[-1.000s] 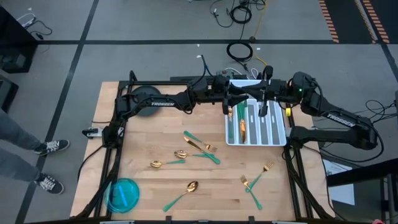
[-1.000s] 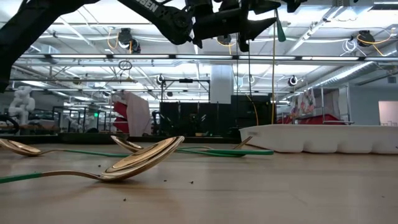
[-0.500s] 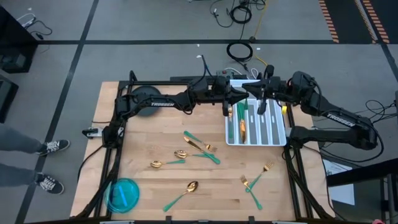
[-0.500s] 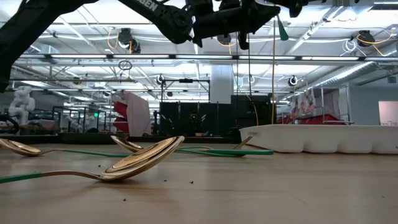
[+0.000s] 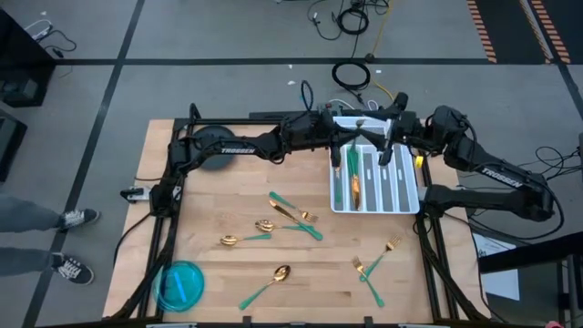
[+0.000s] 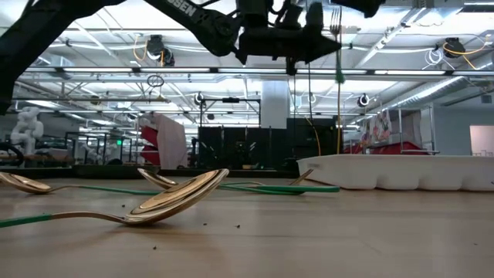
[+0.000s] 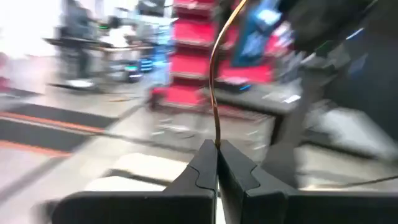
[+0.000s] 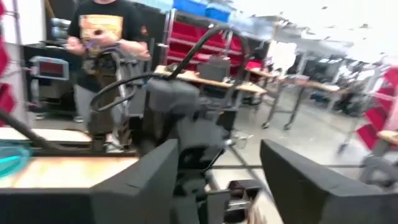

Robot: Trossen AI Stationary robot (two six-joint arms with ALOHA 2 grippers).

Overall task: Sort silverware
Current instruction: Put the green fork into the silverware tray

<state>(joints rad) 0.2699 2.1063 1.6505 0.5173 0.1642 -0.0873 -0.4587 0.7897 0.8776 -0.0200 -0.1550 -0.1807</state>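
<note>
My left gripper reaches level over the far end of the white divided tray and is shut on a fork with a gold head and a green handle. My right gripper stands open just to the right of it, one finger on either side of the left gripper, touching nothing. More silverware lies on the wooden table: a fork and a knife, spoons and two forks. Several pieces lie in the tray's left compartments. My left gripper pinches the fork between its two shut fingers at the slim gold part below the head. The fingers come level from the table's left, across the fork. The fork stands upright, tines up, its green handle hanging below, clear of the tray.
A blue bowl sits at the table's near left corner. Cables lie on the floor past the far edge. In the right wrist view a person stands beyond the table. Bare wood lies between the loose silverware and the tray.
My left gripper has shut on the fork and rolled at the wrist, while my right gripper has opened and let go of it. The fork, tilted before, now stands upright with its tines up.
</note>
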